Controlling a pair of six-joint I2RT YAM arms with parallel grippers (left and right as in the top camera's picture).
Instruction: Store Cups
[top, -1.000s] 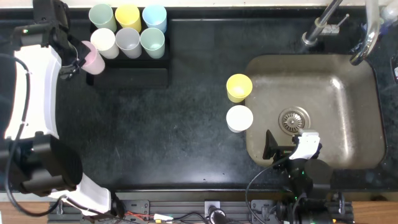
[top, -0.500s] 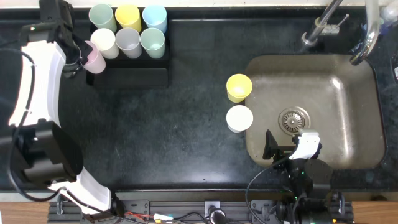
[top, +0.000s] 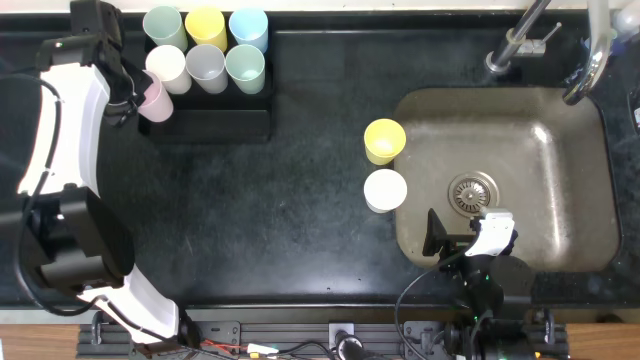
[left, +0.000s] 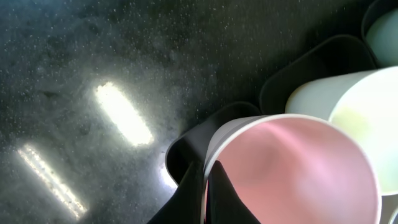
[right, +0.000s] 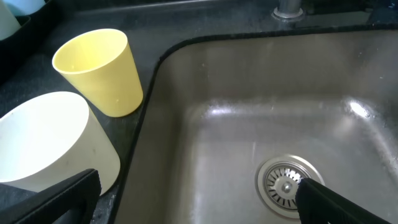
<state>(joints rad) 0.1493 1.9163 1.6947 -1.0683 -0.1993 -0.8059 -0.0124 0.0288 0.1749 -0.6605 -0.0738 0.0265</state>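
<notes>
At the far left of the worktop, the left gripper (left: 205, 188) is seen closed on the rim of a pink cup (left: 292, 168), one finger inside the wall and one outside. The cup is held upright with its mouth open to the wrist camera, at the left front corner of a black cup rack (top: 232, 122), over an unfilled compartment (left: 200, 134). Whether the cup's base has been seated in it cannot be told.

Six cups are held upright in the rack. In the back row a pale green cup (top: 162, 22), a yellow rack cup (top: 205, 25) and a light blue cup (top: 248, 25) are found. In the next row a cream cup (top: 167, 67), just beside the pink one, a grey cup (top: 206, 64) and a mint cup (top: 245, 67) are found.

Well to the right, a yellow cup (right: 102, 70) and a white cup (right: 53, 143) are stood upright close together on the counter at the left rim of the steel sink (top: 545, 135). The right gripper (right: 198, 185) is held over the sink basin near the drain (right: 284, 181), its fingers spread wide with nothing between them.
</notes>
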